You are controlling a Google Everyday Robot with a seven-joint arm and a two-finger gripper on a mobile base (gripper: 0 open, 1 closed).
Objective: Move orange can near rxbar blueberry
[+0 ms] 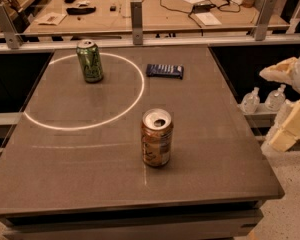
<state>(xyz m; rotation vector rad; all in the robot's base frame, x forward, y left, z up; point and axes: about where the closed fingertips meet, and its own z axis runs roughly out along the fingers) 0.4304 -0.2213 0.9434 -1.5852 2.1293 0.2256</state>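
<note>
Desk scene, single camera view. The orange can [157,138] is standing upright on the dark desk [217,154], in its front half and roughly midway between the left and right edges; its silver top, with the opening showing, is facing up. The rxbar blueberry [164,70] is lying flat near the rear edge of the desk, a little right of centre, its long side running along that edge. The two are sitting well apart, with bare desk surface between them.

A green can [90,61] is standing upright toward the rear left corner, inside a white circle [142,87] marked on the surface. The bar is lying just outside the circle's right arc, and the orange can is standing outside the circle, on its front right.

The gripper [284,106] is hanging beyond the right edge of the desk, off the surface and touching nothing; it is spread wide open. Two small clear bottles [250,101] are sitting on a low ledge beside that edge. Behind the rear edge, a wooden workbench [115,20] is carrying cables and papers.
</note>
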